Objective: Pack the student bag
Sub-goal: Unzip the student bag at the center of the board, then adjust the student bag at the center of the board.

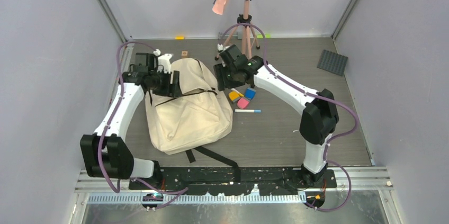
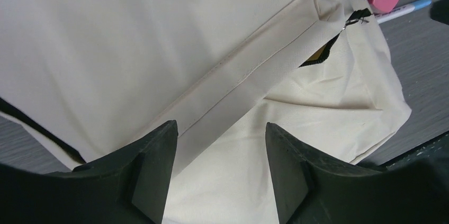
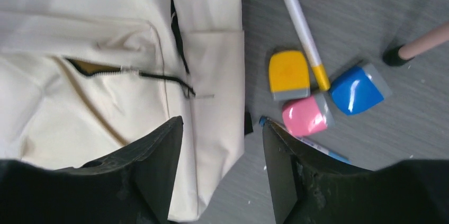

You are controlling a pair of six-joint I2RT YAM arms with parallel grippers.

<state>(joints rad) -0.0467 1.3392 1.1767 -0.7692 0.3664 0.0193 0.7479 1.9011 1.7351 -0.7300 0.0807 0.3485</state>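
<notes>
The left pincer (image 2: 221,128) and the right pincer (image 3: 222,123) are both apart and hold nothing. The bag (image 1: 185,113) lies right under them. Its zip (image 3: 153,77), just ahead of the right pincer, is only open a bit; I would pull it wide first

Soft, even overhead light, faint shadows, glare on the blue block (image 3: 356,89) (wrist views slightly soft).
</notes>
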